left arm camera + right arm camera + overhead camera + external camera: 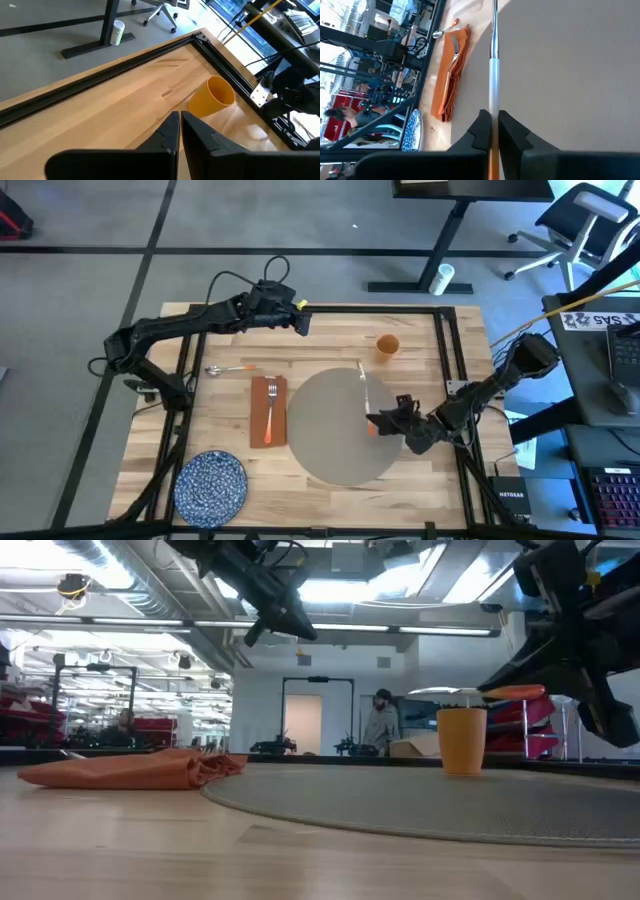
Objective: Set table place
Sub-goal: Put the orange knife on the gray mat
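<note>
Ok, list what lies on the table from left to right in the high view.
Plate → spoon → napkin with fork on it → placemat → cup. The right gripper holds a knife over the placemat's right part.

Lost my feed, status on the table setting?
Right hand shut on knife over placemat. Left hand shut, empty, far side. Plate off mat; nothing blocking.
</note>
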{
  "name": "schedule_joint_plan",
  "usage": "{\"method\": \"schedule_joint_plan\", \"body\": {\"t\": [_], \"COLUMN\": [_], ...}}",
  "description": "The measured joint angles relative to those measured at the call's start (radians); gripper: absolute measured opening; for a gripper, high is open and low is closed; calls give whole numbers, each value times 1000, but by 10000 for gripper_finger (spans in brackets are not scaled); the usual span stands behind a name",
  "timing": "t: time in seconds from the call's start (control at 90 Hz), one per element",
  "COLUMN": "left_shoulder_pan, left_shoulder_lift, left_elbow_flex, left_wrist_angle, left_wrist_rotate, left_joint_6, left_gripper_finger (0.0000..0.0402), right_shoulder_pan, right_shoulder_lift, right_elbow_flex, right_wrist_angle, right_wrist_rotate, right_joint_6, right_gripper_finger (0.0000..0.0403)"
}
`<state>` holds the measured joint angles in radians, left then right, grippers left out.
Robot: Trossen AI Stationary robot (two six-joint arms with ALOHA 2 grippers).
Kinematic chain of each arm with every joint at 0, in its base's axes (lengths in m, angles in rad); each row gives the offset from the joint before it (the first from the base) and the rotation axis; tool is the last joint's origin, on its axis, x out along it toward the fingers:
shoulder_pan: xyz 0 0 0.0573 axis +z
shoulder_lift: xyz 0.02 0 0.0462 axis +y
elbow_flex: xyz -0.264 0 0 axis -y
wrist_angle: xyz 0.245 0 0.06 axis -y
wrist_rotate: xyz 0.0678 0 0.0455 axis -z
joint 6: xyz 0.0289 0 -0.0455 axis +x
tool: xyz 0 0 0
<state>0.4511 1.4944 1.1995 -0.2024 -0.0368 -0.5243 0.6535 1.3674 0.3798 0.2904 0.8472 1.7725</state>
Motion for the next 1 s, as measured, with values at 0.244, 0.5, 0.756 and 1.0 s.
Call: {"method": "schedule_joint_plan", "body": {"t": [0.244,0.5,0.756,1.0], "left_shoulder_pan": [0,-2,-29,-50], "left_shoulder_lift": [0,0,0,0], "left_elbow_flex": [0,0,0,0], "left_wrist_angle": [-6,-6,-29,-27], "left_wrist_rotate": [0,0,0,1], "left_joint_6": [4,6,8,8], "left_gripper_finger": [0,0,0,0], "right_shoulder_pan": [90,101,144,185], "right_shoulder_lift": [12,12,28,193], "right_elbow_flex": [0,0,7,119], "right_wrist_angle": [-12,-30,-89,-134], "right_wrist_rotate": [86,104,193,192], "right_joint_6": [106,117,208,369], "right_gripper_finger": [0,0,0,0]}}
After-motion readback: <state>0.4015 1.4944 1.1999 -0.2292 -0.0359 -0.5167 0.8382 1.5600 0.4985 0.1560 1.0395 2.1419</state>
